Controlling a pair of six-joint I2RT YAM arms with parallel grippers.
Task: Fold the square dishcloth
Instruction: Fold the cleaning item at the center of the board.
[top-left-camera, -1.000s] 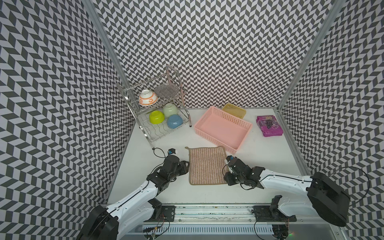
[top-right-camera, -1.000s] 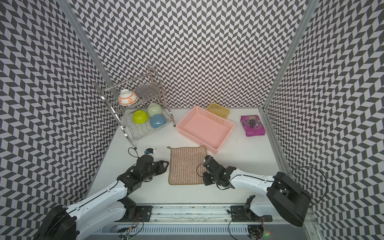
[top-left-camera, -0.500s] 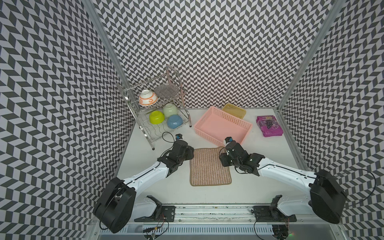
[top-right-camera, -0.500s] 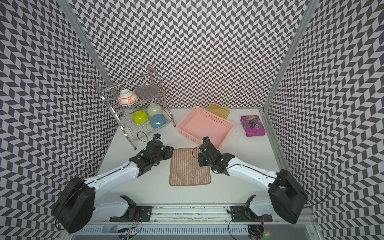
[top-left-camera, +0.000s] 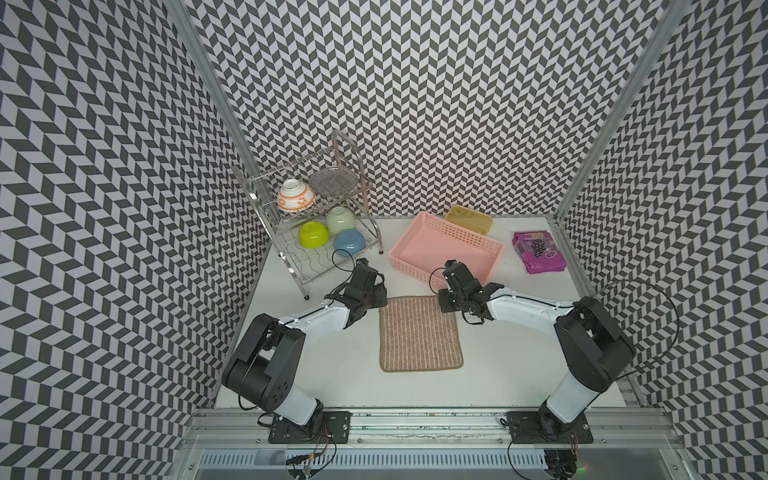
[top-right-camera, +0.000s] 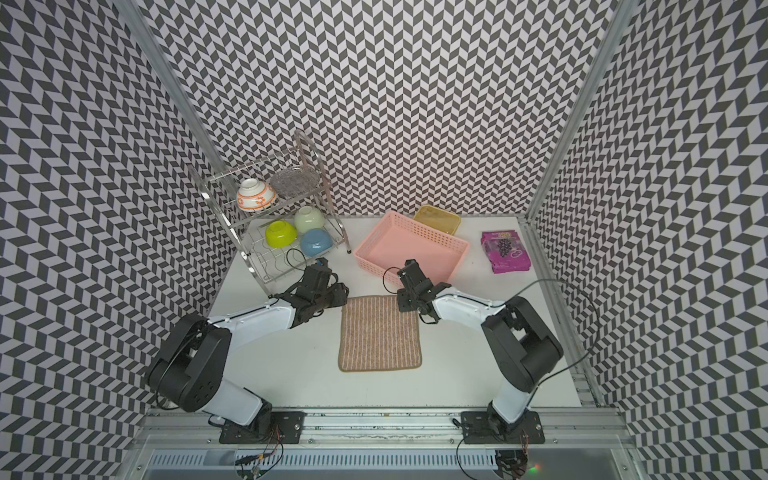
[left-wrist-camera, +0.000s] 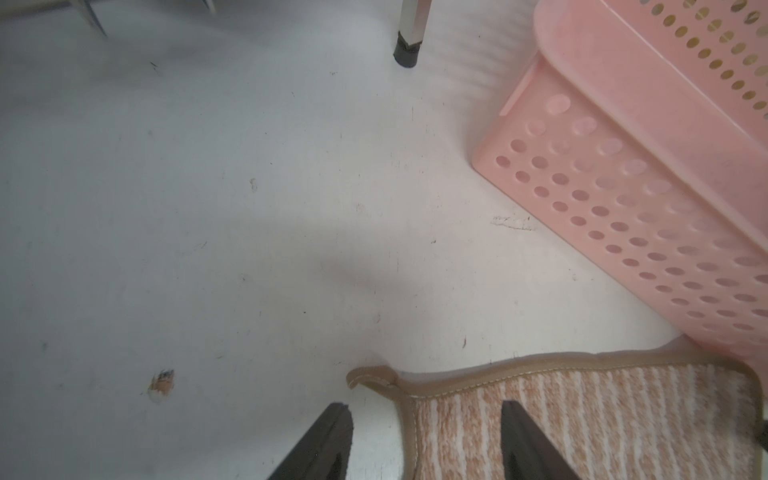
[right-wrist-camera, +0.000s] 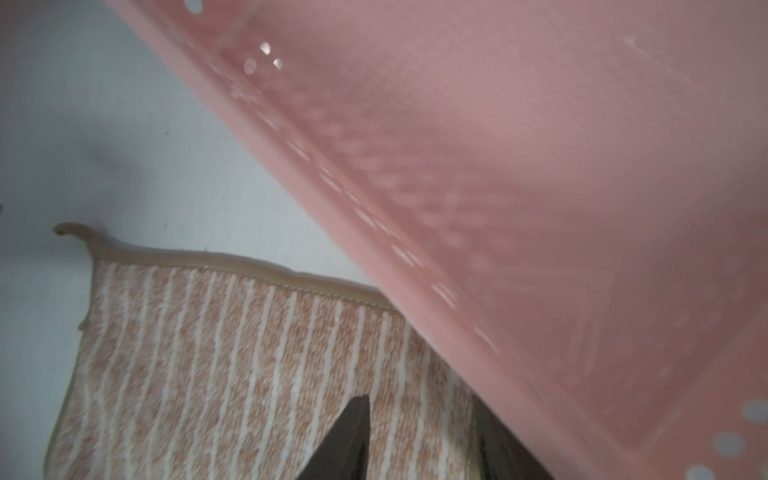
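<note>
Where the square dishcloth lies: flat, frame centre, on scuffed white table.
Room: chevron walls, three sides.
Left gripper: parted astride dishcloth corner, empty.
Right gripper: parted over dishcloth, empty.

The pink basket crowds the far right corner of the dishcloth; whether they touch cannot be told. A bare lane of desk runs between the basket and the front leg of the dish rack. The 2 flanks of the cloth and the strip toward the front rail lie open.
</note>
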